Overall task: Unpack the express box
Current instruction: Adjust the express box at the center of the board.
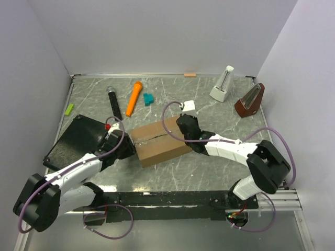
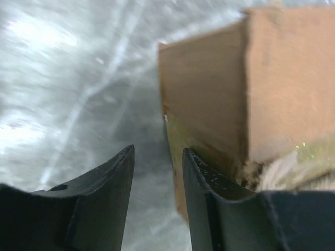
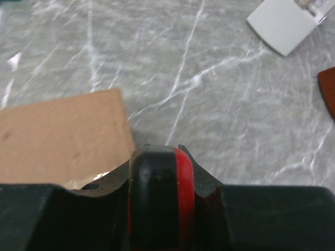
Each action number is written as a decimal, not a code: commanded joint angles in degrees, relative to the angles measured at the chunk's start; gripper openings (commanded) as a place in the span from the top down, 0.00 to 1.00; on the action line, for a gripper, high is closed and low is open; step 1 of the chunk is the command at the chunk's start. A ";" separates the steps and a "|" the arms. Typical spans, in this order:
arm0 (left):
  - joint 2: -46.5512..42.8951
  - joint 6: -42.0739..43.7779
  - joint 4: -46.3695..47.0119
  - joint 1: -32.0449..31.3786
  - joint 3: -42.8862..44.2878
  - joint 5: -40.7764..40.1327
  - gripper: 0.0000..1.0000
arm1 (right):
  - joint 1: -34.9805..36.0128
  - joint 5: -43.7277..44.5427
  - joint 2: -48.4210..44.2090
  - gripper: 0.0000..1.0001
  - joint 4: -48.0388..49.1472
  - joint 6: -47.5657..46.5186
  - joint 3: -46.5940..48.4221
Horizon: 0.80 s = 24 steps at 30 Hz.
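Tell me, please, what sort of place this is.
Probably a robotics lab test cell: plain white walls enclose a marble-patterned table, the left arm and right arm are bolted at its near edge, and props such as a box and a metronome sit on it.

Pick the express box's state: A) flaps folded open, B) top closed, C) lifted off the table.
B: in the top view the express box rests on the table with its flaps lying flat along the top seam.
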 commanded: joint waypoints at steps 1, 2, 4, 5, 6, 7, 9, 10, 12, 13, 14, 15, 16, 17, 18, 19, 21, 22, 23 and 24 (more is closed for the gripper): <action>2.31 0.21 9.76 1.90 5.30 0.79 0.52 | 4.97 -3.10 -4.45 1.00 -6.70 9.90 -0.77; 3.01 0.74 9.40 2.25 6.36 0.52 0.51 | 5.32 -3.36 -4.98 1.00 -7.93 11.57 -0.78; 4.42 2.05 8.53 3.13 8.90 -0.62 0.51 | 6.02 -4.93 -6.12 1.00 -10.05 13.86 -1.12; 5.03 2.84 8.17 3.57 10.05 -0.89 0.50 | 6.55 -5.38 -6.82 1.00 -11.01 15.35 -1.13; 6.00 3.63 8.08 4.10 11.28 -0.80 0.50 | 6.99 -6.08 -7.27 1.00 -11.37 16.06 -1.39; 6.79 4.34 8.08 4.63 12.77 -0.45 0.50 | 7.60 -6.61 -7.71 1.00 -11.46 16.59 -1.48; 8.81 5.48 7.91 5.51 15.14 0.42 0.50 | 8.83 -7.13 -8.59 1.00 -12.51 17.99 -1.57; 9.86 6.10 7.56 5.95 16.29 1.04 0.50 | 9.19 -7.49 -9.02 1.00 -13.21 18.61 -1.48; 12.15 7.50 7.64 6.39 18.66 2.09 0.49 | 9.71 -7.40 -9.73 1.00 -15.06 20.11 -1.21; 13.55 8.29 7.82 6.65 19.54 2.79 0.49 | 9.89 -7.58 -10.17 1.00 -15.93 20.72 -1.30; 14.87 8.65 7.47 6.91 20.77 3.41 0.49 | 9.89 -7.58 -10.61 1.00 -16.64 21.51 -1.48; 16.01 9.00 6.60 7.00 21.91 3.59 0.48 | 9.89 -7.49 -10.96 1.00 -17.08 21.95 -1.83; 17.42 9.18 5.54 7.00 23.14 3.51 0.48 | 9.89 -7.14 -11.31 1.00 -17.35 22.04 -2.35; 18.48 9.18 4.05 7.09 24.20 3.07 0.47 | 9.89 -6.70 -11.58 1.00 -17.78 22.39 -2.71; 19.18 9.09 2.56 7.09 24.64 2.11 0.47 | 9.89 -5.48 -11.84 1.00 -18.31 22.57 -2.88; 19.45 8.66 1.41 7.18 24.74 0.53 0.46 | 9.72 -4.60 -12.28 1.00 -18.92 22.57 -3.15; 18.75 7.86 0.17 7.36 23.16 -1.76 0.42 | 9.28 -3.28 -13.33 1.00 -19.54 21.87 -3.59; 18.40 7.69 -0.35 7.44 22.55 -3.34 0.39 | 9.02 -2.75 -13.94 1.00 -19.98 21.61 -3.85; 18.14 7.34 -1.14 7.44 21.93 -4.57 0.36 | 8.75 -2.48 -14.73 1.00 -20.25 21.34 -4.03; 18.13 7.33 -1.76 7.53 21.66 -5.19 0.31 | 8.49 -2.22 -15.52 1.00 -20.34 20.99 -4.29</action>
